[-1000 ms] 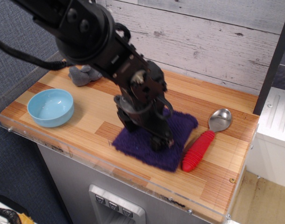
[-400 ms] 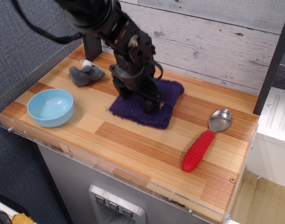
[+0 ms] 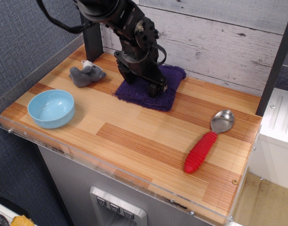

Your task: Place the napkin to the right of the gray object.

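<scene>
The dark purple napkin point(image 3: 159, 92) lies flat at the back of the wooden table, to the right of the gray plush toy point(image 3: 86, 75), with a gap of bare wood between them. My gripper point(image 3: 140, 84) points down onto the napkin's left half, its black fingers point(image 3: 155, 88) pressed into the cloth and holding a pinch of it. The arm hides the napkin's back left part. The plush toy lies on its side near the back left corner, apart from the gripper.
A light blue bowl point(image 3: 51, 108) stands at the front left. A metal spoon with a red handle point(image 3: 201, 150) lies at the right. A black post point(image 3: 92, 41) rises behind the plush toy. A clear plastic rim point(image 3: 111, 172) edges the table.
My gripper has carried the napkin from the front middle of the table to the back, then a little further back and right. The plush toy, bowl and spoon have not moved.
</scene>
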`<move>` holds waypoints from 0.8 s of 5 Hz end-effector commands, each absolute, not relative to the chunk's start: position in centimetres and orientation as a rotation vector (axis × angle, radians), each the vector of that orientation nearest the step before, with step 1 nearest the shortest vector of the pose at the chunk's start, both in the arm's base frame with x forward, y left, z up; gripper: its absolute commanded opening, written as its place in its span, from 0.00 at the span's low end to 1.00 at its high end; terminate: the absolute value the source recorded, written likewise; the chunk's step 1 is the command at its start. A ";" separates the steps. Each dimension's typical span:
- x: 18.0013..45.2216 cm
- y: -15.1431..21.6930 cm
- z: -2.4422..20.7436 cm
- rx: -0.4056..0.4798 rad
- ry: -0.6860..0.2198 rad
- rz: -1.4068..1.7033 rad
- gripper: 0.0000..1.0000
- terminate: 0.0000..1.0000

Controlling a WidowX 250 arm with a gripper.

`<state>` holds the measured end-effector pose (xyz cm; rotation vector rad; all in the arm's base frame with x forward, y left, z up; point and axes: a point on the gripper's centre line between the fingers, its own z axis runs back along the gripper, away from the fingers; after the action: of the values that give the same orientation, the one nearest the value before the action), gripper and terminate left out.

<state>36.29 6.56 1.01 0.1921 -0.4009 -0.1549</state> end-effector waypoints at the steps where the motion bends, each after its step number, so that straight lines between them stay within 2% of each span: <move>1: 33.7 6.8 -1.2 0.180 -0.312 -0.177 1.00 0.00; 3: 34.0 5.8 1.4 0.159 -0.429 -0.192 1.00 0.00; 4: 34.6 5.2 4.2 0.193 -0.506 -0.208 1.00 0.00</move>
<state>34.41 5.24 2.79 0.1860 -0.4689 -0.2123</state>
